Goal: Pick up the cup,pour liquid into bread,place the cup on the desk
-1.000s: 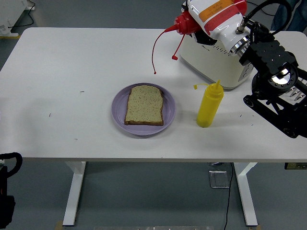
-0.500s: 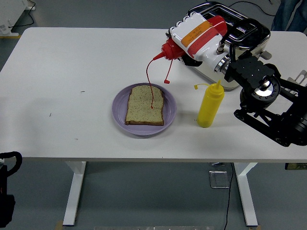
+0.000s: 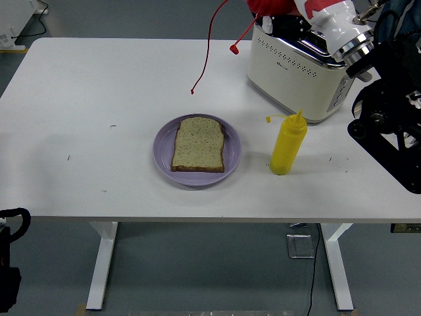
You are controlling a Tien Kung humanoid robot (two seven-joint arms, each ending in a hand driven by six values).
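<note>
A: The right robot hand [image 3: 309,10] is gripping the red squeeze bottle [image 3: 273,5] high at the top edge of the view, above the white toaster [image 3: 296,69]; a thin red cord is hanging from its tip over bare table [image 3: 99,99], well short of the bread [image 3: 198,145]

B: So it is hanging off target; to do this pour well, I judge the nozzle needs bringing down and over the slice on the purple plate [image 3: 163,158], and tilting gently so the cord is landing on the bread and not on the table

A: Agreed; the yellow bottle [image 3: 287,145] is standing just right of the plate, so the arm should be avoiding it on the way in

B: How is the robot hand closing on the bottle?

A: Its black fingers are wrapping the bottle's body, clamped around it, though much of the hand is cut off by the frame; the red cap [image 3: 233,47] is dangling on its tether

B: And the left arm?

A: It is resting at the lower left corner; I cannot see a hand there
</note>
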